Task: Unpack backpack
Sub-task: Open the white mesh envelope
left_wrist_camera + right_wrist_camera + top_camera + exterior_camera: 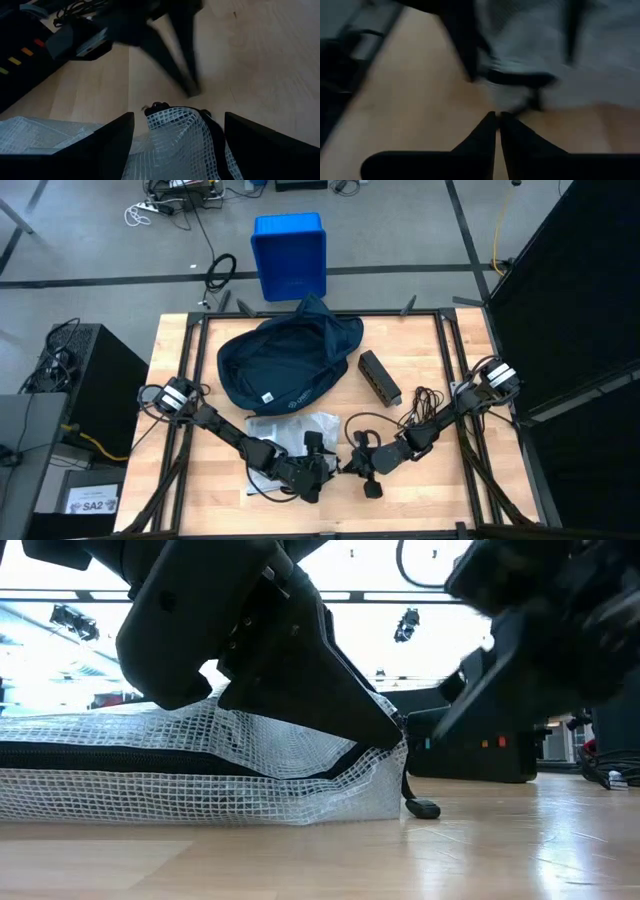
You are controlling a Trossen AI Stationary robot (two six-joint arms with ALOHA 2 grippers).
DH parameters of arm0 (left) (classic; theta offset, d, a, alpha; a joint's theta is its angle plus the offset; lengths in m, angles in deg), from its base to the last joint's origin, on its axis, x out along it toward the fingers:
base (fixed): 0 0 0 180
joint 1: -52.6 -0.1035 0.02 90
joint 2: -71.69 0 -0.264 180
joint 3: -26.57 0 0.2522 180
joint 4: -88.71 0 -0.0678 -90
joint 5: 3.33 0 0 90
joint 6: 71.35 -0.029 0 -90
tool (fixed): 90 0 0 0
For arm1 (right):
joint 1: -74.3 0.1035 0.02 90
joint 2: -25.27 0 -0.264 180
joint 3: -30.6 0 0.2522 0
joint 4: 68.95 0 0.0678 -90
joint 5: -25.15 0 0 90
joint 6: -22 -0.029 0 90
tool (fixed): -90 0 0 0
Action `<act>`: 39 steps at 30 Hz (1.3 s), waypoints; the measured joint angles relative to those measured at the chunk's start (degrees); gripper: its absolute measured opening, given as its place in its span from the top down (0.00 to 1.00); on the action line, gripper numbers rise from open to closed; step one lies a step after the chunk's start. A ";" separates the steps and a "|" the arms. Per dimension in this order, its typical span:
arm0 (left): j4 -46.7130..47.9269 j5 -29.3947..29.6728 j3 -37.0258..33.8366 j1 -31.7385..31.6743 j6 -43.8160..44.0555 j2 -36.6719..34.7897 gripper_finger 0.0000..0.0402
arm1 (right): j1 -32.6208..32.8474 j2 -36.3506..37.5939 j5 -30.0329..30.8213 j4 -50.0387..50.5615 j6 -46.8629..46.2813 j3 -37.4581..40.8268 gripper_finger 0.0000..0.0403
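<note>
The dark navy backpack [285,360] lies flat on the far middle of the table. Just in front of it lies a clear mesh pouch [295,432] with a black zipper. The pouch's right end [370,765] is raised, and its zipper pull [422,808] rests on the wood. My left gripper [177,150] is open, with one finger on each side of that raised end [175,132]. My right gripper [497,117] is shut and hovers just right of the pouch, pointing at it. In the high view, my left gripper [322,463] and right gripper [352,467] nearly meet. My left gripper straddles the pouch's raised right end [180,122] with open fingers, slanting down from the table's left. One finger [350,705] lies close over the mesh. I cannot tell whether it touches.
A black box [380,377] and a tangle of black cable [425,402] lie right of the backpack. A bright blue bin [290,255] stands on the floor beyond the far edge. Bare wood shows at the table's near right [430,500].
</note>
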 joint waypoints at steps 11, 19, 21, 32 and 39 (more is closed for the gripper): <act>-0.37 -0.10 0.00 -0.93 0.00 0.00 0.30 | -0.81 -0.15 1.86 0.59 -5.76 0.00 0.88; -1.62 -0.12 -0.02 -0.91 0.00 0.02 0.30 | -1.89 -6.26 2.26 -8.07 -5.82 -0.07 0.67; -1.57 -0.12 -0.02 -0.91 0.00 0.01 0.30 | -2.54 -8.30 0.73 -10.61 -5.76 -0.04 0.63; 0.40 -0.10 -0.04 -0.91 0.00 0.02 0.30 | -3.99 -10.56 -4.26 -14.68 -3.95 -0.11 0.66; 0.66 -0.08 -0.04 -0.91 0.00 0.02 0.30 | -4.35 -10.62 -13.22 -15.16 -1.74 -0.20 0.93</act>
